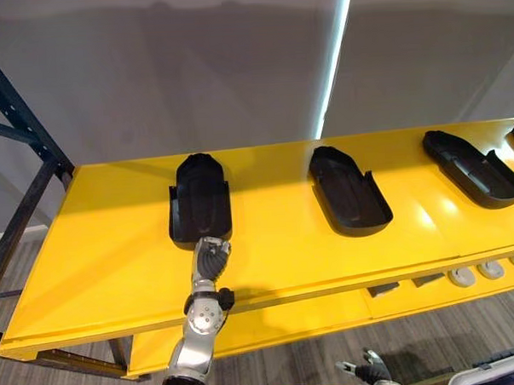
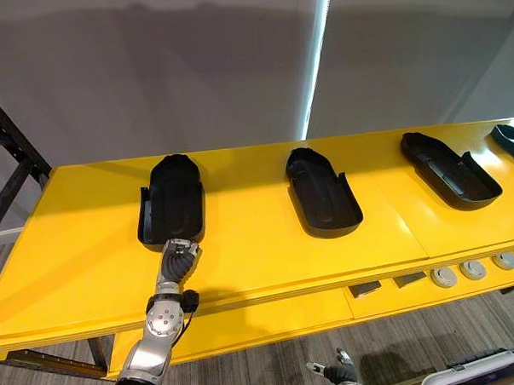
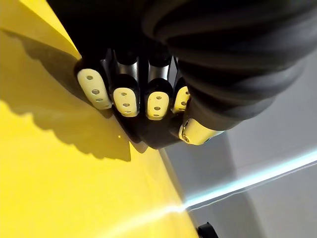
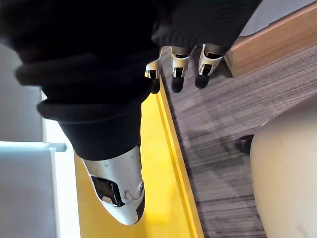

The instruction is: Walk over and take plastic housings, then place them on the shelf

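Note:
Several black plastic housings lie in a row on the yellow shelf [image 1: 106, 250]. The leftmost housing [image 1: 202, 195] rests flat with its open side up. My left hand [image 1: 210, 256] reaches over the shelf's front edge to that housing's near end. In the left wrist view its fingers [image 3: 124, 99] curl onto the dark housing [image 3: 143, 134] with the thumb [image 3: 195, 131] beside it. Further right are the middle housing [image 1: 349, 188] and another housing [image 1: 473, 168]. My right hand [image 4: 179, 62] hangs low below the shelf with relaxed fingers, holding nothing.
A dark blue rack upright [image 1: 14, 109] stands at the shelf's left end. A lower yellow shelf [image 1: 271, 320] carries small round parts [image 1: 488, 272] at the right. A grey wall with a bright vertical strip [image 1: 335, 61] closes the back.

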{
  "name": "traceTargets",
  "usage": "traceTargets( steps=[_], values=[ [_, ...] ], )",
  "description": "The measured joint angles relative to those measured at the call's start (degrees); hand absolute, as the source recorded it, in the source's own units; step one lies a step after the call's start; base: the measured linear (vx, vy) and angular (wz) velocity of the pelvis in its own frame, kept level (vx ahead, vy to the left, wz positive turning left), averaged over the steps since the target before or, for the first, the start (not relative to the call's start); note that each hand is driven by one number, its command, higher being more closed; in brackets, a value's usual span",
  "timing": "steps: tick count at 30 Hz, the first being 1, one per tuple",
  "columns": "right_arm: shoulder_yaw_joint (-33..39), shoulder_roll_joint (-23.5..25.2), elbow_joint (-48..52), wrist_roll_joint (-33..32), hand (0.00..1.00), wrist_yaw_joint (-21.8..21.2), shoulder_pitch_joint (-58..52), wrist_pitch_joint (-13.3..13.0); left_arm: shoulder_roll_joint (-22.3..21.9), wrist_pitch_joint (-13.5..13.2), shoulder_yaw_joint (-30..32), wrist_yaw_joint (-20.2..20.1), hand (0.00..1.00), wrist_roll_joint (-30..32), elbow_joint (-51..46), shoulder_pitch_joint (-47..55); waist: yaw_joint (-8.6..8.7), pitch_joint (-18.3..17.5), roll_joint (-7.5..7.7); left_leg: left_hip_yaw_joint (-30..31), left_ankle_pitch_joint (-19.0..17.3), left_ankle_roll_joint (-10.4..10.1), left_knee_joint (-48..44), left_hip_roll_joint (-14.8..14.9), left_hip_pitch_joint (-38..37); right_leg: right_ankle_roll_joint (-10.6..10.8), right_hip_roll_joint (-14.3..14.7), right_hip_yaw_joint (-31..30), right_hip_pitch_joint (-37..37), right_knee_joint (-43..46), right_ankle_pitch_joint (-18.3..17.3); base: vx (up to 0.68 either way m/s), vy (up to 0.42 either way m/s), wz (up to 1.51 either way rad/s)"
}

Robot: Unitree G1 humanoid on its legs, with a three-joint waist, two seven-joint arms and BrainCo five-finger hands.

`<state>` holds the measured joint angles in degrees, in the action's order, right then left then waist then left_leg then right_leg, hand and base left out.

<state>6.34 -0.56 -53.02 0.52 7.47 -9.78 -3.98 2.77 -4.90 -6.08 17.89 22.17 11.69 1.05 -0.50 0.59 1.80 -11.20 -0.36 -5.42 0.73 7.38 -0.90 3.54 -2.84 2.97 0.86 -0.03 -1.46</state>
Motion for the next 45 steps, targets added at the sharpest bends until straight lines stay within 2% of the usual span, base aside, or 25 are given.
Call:
traceTargets(
  steps=[5,13,15,18,20,23,25,27,30,33,36,38,39,40,43,45],
  values=[
    [0.4,0.1,-0.2,0.1,0.00,-0.1,0.7,0.1,1.1,-0.5,0.1,0.0,1.00,0.0,0.1,-0.2,1.24,0.1,0.07,-0.2,0.6,0.3,1.7,-0.6,-0.8,0.1,-0.3,-0.1,0.3,-0.7,0.3,0.00,0.000,0.00],
    [0.5,0.0,-1.9,0.1,0.00,0.0,1.7,0.1,2.0,-0.5,0.2,-0.2,1.00,-2.1,-0.4,-1.0,1.36,0.2,0.18,-0.1,1.3,0.2,3.4,-0.8,-1.8,0.1,-0.3,0.1,0.9,-1.4,0.4,0.00,0.000,0.00],
    [0.5,0.1,-1.9,0.1,0.00,0.0,1.8,0.1,2.1,-0.3,0.6,-0.3,1.00,-3.9,-5.2,0.6,1.34,0.3,0.28,0.0,1.3,0.2,3.4,-0.9,-1.8,0.1,-0.3,0.2,1.1,-1.3,0.4,0.00,0.000,0.00],
    [0.6,0.2,-2.1,0.0,0.00,0.0,1.9,-0.1,2.4,-1.3,2.1,-0.3,1.00,-6.7,-19.8,3.0,1.22,0.7,0.58,0.5,1.3,0.2,2.9,-0.9,-1.7,0.1,-0.4,0.2,1.7,-1.2,0.4,0.01,0.007,0.10],
    [0.6,0.2,-2.3,0.0,0.00,0.0,2.0,-0.1,3.3,-3.1,4.4,-0.2,1.00,-7.9,-28.3,3.0,0.94,1.0,0.59,1.0,1.0,0.3,2.2,-0.7,-1.5,0.1,-0.4,0.4,2.1,-1.0,0.3,-0.02,0.002,0.13],
    [1.1,0.3,-2.2,0.0,0.00,0.0,2.1,-0.1,4.3,-6.9,11.7,2.3,1.00,-10.7,-40.4,4.0,0.19,1.9,0.21,1.8,-0.2,0.3,0.8,-0.6,-0.8,0.5,-0.4,0.9,2.8,-0.6,-0.3,-0.07,-0.006,0.14],
    [2.0,0.2,-2.2,0.0,0.00,0.0,1.9,-0.1,4.2,-9.4,18.2,4.1,1.00,-13.3,-46.0,6.6,-0.29,2.1,-0.08,2.9,-0.2,0.3,1.1,-0.6,-1.0,0.4,-0.5,1.9,2.9,0.7,-1.3,-0.05,-0.022,0.31],
    [2.1,0.4,-2.1,0.1,0.00,0.0,1.6,0.0,3.8,-11.4,29.0,7.5,1.00,-17.2,-48.9,11.0,-0.66,2.1,-0.10,3.6,-0.1,0.3,0.5,-0.5,-0.8,0.4,-0.5,3.4,3.0,1.7,-2.2,0.00,-0.023,0.31],
    [2.2,0.9,-1.6,0.1,0.00,0.0,1.4,0.1,1.3,-11.2,36.6,10.8,1.00,-19.4,-48.6,15.0,-1.96,2.1,0.01,4.4,-0.1,0.2,-0.9,-0.5,0.2,0.3,-0.7,4.5,3.0,1.8,-2.2,0.03,-0.004,0.19],
    [2.2,1.3,-0.1,0.1,0.00,0.0,0.9,0.2,-1.4,-10.4,39.4,11.5,1.00,-20.3,-45.5,19.6,-2.30,2.1,0.18,5.3,-1.5,0.6,-3.3,-0.3,1.9,0.3,-1.2,5.3,3.3,1.8,-2.3,-0.02,0.014,0.16],
    [1.9,1.7,2.7,0.2,0.00,0.0,0.5,0.4,-3.3,-7.6,40.1,9.8,1.00,-23.1,-36.1,23.4,-2.31,2.1,0.21,6.0,-3.3,0.9,-6.1,-0.3,2.9,0.4,-1.5,6.5,4.0,2.1,-2.8,-0.02,0.007,0.11],
    [0.1,1.6,2.8,0.6,0.00,-0.1,0.6,0.6,-4.2,-4.5,38.6,6.7,1.00,-23.8,-24.7,24.2,-3.19,2.1,0.17,6.0,-5.4,1.0,-9.7,-0.2,4.2,0.4,-1.4,6.6,3.9,3.1,-3.5,0.00,0.000,0.00],
    [-0.3,1.6,2.8,0.7,0.00,-0.1,0.6,0.6,-4.5,-3.8,37.7,5.8,1.00,-23.8,-22.0,24.2,-3.48,2.1,0.16,5.9,-5.9,1.0,-10.4,-0.2,4.4,0.4,-1.4,6.5,3.9,3.1,-3.6,-0.01,0.034,0.00],
    [-0.6,1.8,2.8,0.7,0.00,-0.3,0.5,0.9,-5.1,-2.1,36.4,3.8,0.00,-23.7,-16.9,24.6,-3.56,2.0,0.47,5.9,-6.7,1.1,-11.8,-0.1,5.0,0.3,-1.4,6.7,4.0,3.3,-3.8,0.01,0.031,0.02],
    [-0.6,1.7,3.3,0.7,0.00,-0.3,0.4,1.5,-5.6,0.3,31.9,-0.2,0.00,-23.7,-4.4,24.7,-3.45,1.9,1.03,5.8,-7.6,1.0,-14.2,0.4,5.6,0.4,-1.7,6.8,4.0,4.2,-4.3,0.01,0.006,-0.02],
    [-0.6,1.7,4.5,0.7,0.00,-0.3,0.2,1.9,-6.2,0.8,29.9,-1.8,0.00,-23.7,2.4,23.5,-3.44,2.0,0.97,5.6,-8.2,1.2,-15.1,0.2,6.0,0.7,-2.0,6.6,3.9,4.4,-4.5,0.02,0.027,-0.03]
  ],
)
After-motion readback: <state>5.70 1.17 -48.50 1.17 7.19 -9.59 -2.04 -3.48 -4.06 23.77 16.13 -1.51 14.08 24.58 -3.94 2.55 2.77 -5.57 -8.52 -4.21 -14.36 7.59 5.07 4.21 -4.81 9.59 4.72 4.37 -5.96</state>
